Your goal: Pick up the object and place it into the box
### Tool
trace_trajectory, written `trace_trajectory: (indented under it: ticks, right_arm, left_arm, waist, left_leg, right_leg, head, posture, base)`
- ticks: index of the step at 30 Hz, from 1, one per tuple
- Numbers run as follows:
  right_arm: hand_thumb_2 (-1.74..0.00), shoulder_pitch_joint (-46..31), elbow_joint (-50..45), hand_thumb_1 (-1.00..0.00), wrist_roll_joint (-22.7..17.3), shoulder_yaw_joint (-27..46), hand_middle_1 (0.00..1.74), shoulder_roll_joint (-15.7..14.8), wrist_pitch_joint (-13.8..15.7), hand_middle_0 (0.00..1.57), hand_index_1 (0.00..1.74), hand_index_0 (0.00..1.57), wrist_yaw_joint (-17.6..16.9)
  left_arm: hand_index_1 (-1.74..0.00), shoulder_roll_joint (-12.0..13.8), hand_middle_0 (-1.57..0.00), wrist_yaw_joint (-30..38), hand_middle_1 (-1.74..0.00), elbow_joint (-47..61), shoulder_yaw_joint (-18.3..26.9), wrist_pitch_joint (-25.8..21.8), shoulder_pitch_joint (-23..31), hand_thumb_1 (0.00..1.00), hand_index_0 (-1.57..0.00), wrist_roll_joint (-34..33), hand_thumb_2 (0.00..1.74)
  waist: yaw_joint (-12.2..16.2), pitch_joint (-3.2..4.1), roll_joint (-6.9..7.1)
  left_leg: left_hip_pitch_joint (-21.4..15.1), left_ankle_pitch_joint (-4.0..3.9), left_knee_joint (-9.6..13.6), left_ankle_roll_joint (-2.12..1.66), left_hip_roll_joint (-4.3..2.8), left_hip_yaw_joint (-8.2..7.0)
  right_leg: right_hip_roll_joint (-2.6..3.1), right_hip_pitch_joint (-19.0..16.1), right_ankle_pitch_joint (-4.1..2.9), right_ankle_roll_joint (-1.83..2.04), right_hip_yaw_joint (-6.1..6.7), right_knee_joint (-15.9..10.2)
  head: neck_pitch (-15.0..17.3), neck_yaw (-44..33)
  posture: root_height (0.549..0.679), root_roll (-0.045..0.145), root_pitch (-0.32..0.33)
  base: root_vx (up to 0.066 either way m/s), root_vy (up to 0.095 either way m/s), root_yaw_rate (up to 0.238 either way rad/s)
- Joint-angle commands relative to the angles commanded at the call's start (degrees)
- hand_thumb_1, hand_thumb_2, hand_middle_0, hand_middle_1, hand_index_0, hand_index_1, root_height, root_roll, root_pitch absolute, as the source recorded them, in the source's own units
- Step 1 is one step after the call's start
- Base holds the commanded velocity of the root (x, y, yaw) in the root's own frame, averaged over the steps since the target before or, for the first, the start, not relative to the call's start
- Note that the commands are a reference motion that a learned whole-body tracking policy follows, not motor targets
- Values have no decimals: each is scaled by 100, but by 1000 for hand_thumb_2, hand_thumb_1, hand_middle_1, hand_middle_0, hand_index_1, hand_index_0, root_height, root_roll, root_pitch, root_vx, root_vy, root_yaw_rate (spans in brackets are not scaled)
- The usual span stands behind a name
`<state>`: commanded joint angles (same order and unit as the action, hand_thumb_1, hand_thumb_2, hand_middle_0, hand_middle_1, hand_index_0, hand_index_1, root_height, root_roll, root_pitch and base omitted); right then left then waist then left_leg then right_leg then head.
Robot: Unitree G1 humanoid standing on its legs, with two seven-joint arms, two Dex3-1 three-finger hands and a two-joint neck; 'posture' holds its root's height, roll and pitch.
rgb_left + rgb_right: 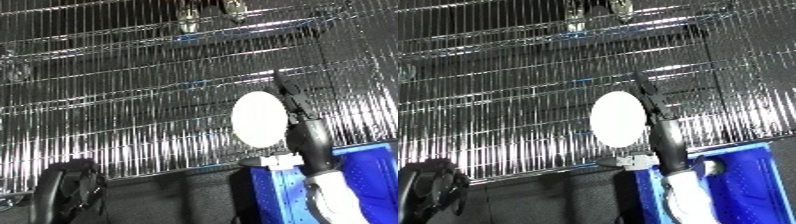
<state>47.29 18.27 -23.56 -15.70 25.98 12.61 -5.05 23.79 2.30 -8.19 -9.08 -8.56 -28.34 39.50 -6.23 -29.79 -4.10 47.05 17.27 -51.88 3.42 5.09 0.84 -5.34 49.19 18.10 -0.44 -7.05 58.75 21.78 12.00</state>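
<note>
A white, flat oval object (259, 119) stands upright in the air in front of the wire shelves, above the near left corner of the blue bin (373, 170). My right hand (306, 135) rises from the lower right, its black fingers running up the object's right edge and holding it. The white forearm crosses over the bin. My left hand (67, 192) hangs low at the lower left, dark against the background and away from the object.
Chrome wire shelves (115, 100) fill the whole background, with blue shelf edges and two metal fittings (188, 24) near the top. My right hand's white and grey thumb stretches out above the bin's left corner. A dark floor lies below the shelves.
</note>
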Motion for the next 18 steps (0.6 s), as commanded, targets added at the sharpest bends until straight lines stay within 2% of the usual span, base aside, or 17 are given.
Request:
trace_trajectory:
  ticks: [11, 15, 18]
  right_arm:
    - [-1566, 64, 46, -900, 18, 13, 1566, 16, -23, 1413, 1566, 1413, -29]
    - [-1566, 16, 29, -900, 51, 46, 1566, 9, -52, 1413, 1566, 1413, -96]
    - [-1566, -67, -64, -900, 140, 67, 1566, -14, -38, 1413, 1566, 1413, -139]
  left_arm:
    - [-1740, -14, -1570, -17, -1740, 107, 34, -39, 4, 1000, -1570, 24, 1740]
    - [-1740, -8, -1570, -25, -1740, 149, 60, -16, 31, 1000, -1570, 57, 1740]
    - [-1740, -4, -1570, -36, -1740, 171, 74, -28, 75, 1000, -1570, 59, 1740]
  waist:
    - [-25, 0, 7]
    - [-18, 0, 15]
    - [0, 0, 37]
  left_leg:
    - [77, -33, 32, -2, -8, 18]
    - [66, -34, 46, -5, -11, 21]
    - [-36, -54, 149, -6, -20, 29]
  right_leg:
    - [23, 63, -21, 5, -25, -24]
    - [38, 53, -39, 5, -18, -54]
    - [61, -38, -60, 8, -14, -146]
  head:
    - [-101, 28]
    - [-137, 16]
    - [-168, -15]
  posture:
    - [596, 36, 227]
    - [597, 35, 228]
    - [600, 34, 224]
  base:
    - [-10, -3, 10]
    - [-19, -13, 10]
    - [-22, -16, -16]
